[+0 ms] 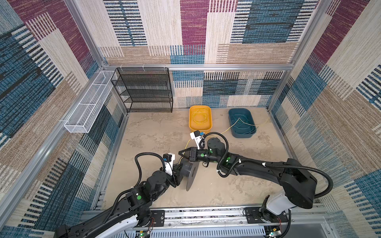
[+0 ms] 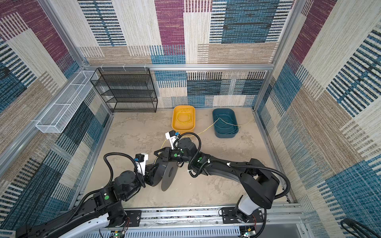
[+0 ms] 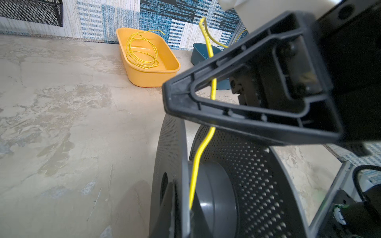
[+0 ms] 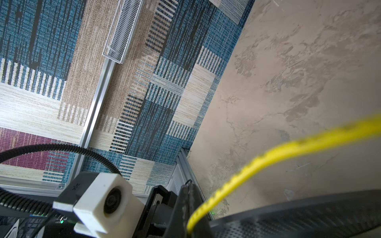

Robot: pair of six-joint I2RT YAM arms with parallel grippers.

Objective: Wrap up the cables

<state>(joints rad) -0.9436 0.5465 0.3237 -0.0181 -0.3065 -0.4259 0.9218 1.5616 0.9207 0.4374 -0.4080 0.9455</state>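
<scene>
Well, counting from where I stand: two black robot arms, two plastic tubs, one spool, one rack and one basket, all on or around the mottled beige table (image 1: 154, 134).

The tubs sit toward the far edge, side by side but apart.
- The orange-yellow rectangular tub (image 1: 193, 124), on the left, holds a single loose coil of thin yellow cable (image 3: 142, 50).
- The dark blue rectangular tub (image 1: 243, 135), to its right, holds a looser tangle of yellow cables (image 1: 242, 123). I cannot tell how many.

One strand (image 1: 263, 123) trails out over the blue tub's right side. Another, the long yellow cable (image 3: 196, 158), leaves over its left rim, crosses the table toward the near middle and runs down to the dark grey perforated plastic spool (image 1: 190, 175). That spool stands on edge, with two round flanges either side of a smooth hub.

The left pincer (image 1: 179, 169) is clamped on the rim of the spool's left-hand flange, and the long yellow cable's lower end disappears right at that grip. The right pincer (image 1: 181, 153) sits just beyond the spool. Its fingers are together and the long yellow cable passes between them, above the hub.

One black wire-mesh shelf rack (image 1: 144, 90) stands in the far left corner. One long white mesh basket (image 1: 86, 107) is fixed along the left wall.
</scene>
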